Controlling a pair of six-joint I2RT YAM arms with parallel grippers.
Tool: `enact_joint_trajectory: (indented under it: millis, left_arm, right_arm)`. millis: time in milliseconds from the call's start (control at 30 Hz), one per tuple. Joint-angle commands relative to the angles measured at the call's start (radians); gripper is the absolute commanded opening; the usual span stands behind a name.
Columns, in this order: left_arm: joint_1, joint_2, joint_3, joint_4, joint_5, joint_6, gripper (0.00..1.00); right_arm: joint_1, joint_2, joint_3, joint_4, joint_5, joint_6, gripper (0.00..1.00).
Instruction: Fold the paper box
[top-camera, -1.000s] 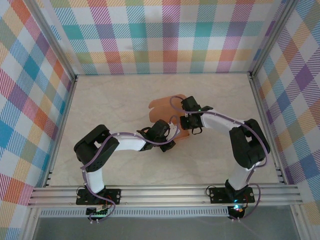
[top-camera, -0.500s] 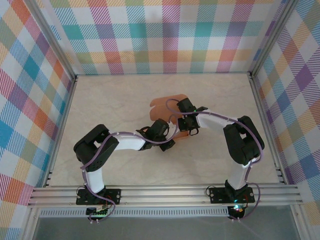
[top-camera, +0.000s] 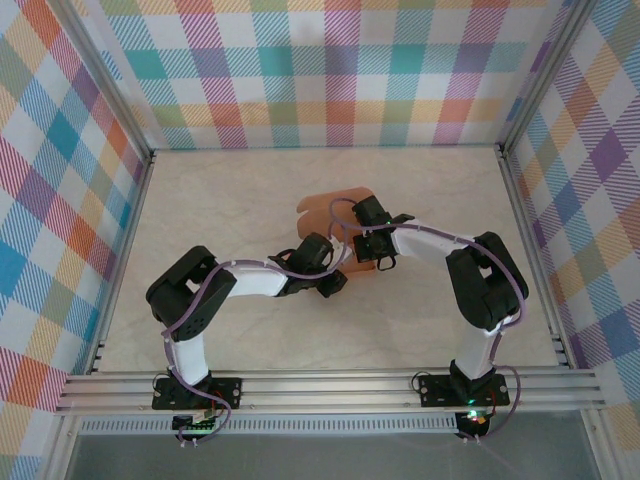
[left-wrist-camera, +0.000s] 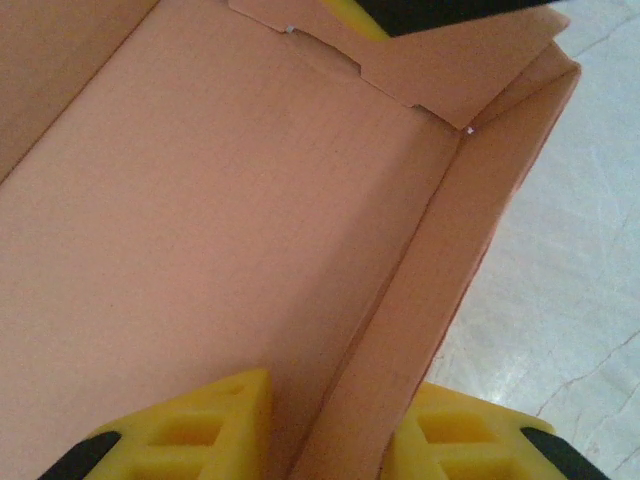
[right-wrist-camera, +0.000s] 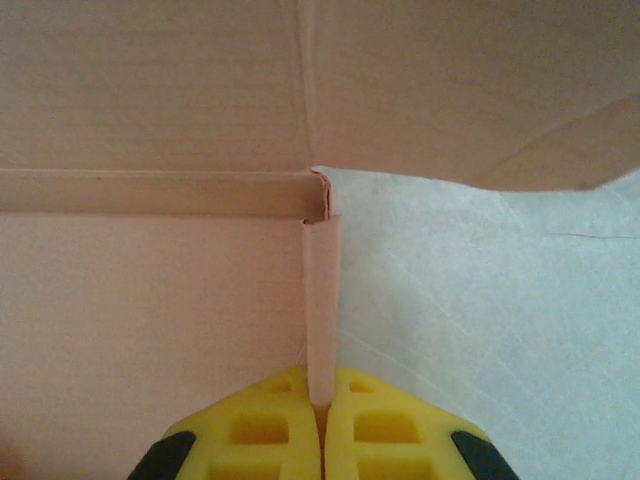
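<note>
The paper box (top-camera: 325, 212) is salmon-orange card, partly folded, lying mid-table with rounded flaps toward the back. My left gripper (top-camera: 332, 272) reaches it from the near left. In the left wrist view a raised side wall (left-wrist-camera: 420, 330) stands between the yellow fingers (left-wrist-camera: 190, 435), the gripper (left-wrist-camera: 335, 445) part shut around it, with the box floor (left-wrist-camera: 200, 200) beyond. My right gripper (top-camera: 370, 250) comes in from the right. In the right wrist view it (right-wrist-camera: 322, 425) is pinched shut on a thin upright wall (right-wrist-camera: 322, 300) at a corner of the box.
The pale marble tabletop (top-camera: 220, 200) is ringed by plaid walls (top-camera: 330, 70) and an aluminium rail (top-camera: 320, 388) at the near edge. Bare table lies right of the box corner (right-wrist-camera: 480, 330) and beside the left gripper (left-wrist-camera: 580, 250).
The right gripper moved slightly left and closed on the box's wall. The box's back flaps pulled in a little. The left arm hardly moved.
</note>
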Motion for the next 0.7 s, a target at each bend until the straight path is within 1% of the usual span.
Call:
enact_joint_trajectory:
  millis: [0, 133, 200, 300, 367, 500, 667]
  left_arm:
    - [0.043, 0.038, 0.032, 0.039, -0.042, -0.109, 0.3]
    - [0.061, 0.041, 0.056, 0.039, 0.003, -0.169, 0.29]
    - [0.064, 0.041, 0.065, 0.038, 0.033, -0.162, 0.3]
    - [0.064, 0.038, 0.072, 0.01, 0.009, -0.158, 0.3]
    - [0.077, 0.037, 0.065, 0.018, 0.017, -0.182, 0.3]
    - [0.109, 0.049, 0.071, 0.029, 0.055, -0.268, 0.3]
    - [0.119, 0.085, 0.121, 0.005, 0.083, -0.364, 0.29]
  right_arm:
    - [0.028, 0.003, -0.022, -0.04, -0.048, -0.016, 0.02]
    - [0.03, 0.003, -0.027, -0.041, -0.045, -0.013, 0.02]
    - [0.03, 0.004, -0.024, -0.042, -0.043, -0.009, 0.03]
    - [0.03, 0.004, -0.016, -0.043, -0.045, -0.012, 0.02]
    - [0.03, 0.006, -0.012, -0.048, -0.053, -0.015, 0.02]
    - [0.034, 0.009, -0.022, -0.055, -0.052, -0.014, 0.03]
    - [0.038, -0.011, -0.047, -0.056, -0.043, -0.007, 0.03]
